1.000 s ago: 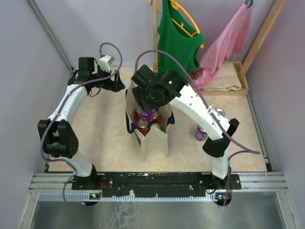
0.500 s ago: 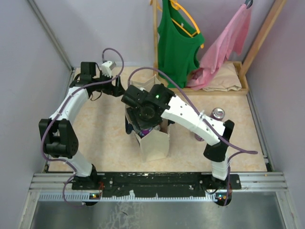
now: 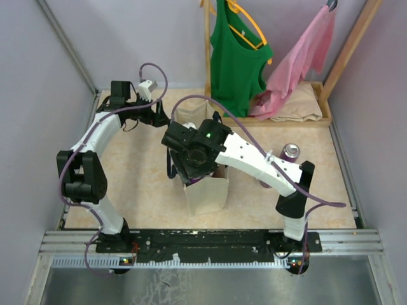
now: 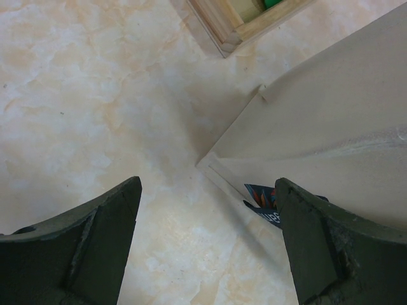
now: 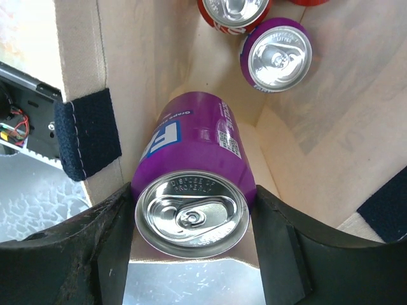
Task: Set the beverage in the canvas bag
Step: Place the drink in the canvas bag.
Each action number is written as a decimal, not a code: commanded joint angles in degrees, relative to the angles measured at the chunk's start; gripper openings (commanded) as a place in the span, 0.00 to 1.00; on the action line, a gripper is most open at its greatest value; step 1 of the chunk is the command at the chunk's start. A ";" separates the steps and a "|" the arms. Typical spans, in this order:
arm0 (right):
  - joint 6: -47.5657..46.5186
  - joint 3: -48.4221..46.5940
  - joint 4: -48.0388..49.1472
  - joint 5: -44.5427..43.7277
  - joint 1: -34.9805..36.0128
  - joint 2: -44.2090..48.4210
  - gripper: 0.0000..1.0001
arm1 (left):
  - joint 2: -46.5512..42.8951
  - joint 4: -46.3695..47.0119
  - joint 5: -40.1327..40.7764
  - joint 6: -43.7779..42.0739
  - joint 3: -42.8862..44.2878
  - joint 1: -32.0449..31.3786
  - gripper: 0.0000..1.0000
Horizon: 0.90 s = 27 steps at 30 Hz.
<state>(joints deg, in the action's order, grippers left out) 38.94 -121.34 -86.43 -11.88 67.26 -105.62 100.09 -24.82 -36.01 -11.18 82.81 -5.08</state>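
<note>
The beverage, a purple can [image 5: 191, 184], sits between the fingers of my right gripper [image 5: 191, 219], which is shut on it. The can hangs tilted inside the mouth of the canvas bag [image 5: 331, 127], a cream tote with navy handles [image 5: 86, 133]. Deeper in the bag lie another purple can [image 5: 278, 56] and a red can [image 5: 232, 13]. From above, the right wrist [image 3: 197, 152] covers the bag's opening and only the bag's front [image 3: 206, 194] and back show. My left gripper [image 4: 206, 213] is open over bare table beside the bag's outer wall [image 4: 331, 121].
Two more cans stand on the table to the right of the bag. A wooden rack base [image 3: 299, 117] with folded beige cloth, a green top [image 3: 236, 57] and a pink garment [image 3: 299, 57] fills the back right. Grey walls close in both sides.
The right arm has swung toward the near side and down, carrying the purple can into the bag's mouth and hiding the cans there. The left gripper has shifted slightly right, toward the bag's far corner.
</note>
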 commanded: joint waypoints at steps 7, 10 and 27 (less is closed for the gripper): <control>-9.28 -4.20 6.68 0.72 -6.68 -2.57 0.00 | 1.15 1.32 -1.01 -0.01 3.06 0.29 0.91; -10.86 -4.31 8.17 1.97 -7.37 -3.40 0.00 | 1.45 1.89 -0.84 0.64 3.06 0.41 0.91; -10.93 -0.24 10.21 7.28 -5.39 -2.38 0.00 | 1.90 1.84 -0.89 0.80 2.43 0.41 0.90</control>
<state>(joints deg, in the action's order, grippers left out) 28.05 -121.32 -78.67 -5.69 59.96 -111.37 101.91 -23.94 -36.05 -10.11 84.36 -5.04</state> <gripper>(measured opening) 0.644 0.906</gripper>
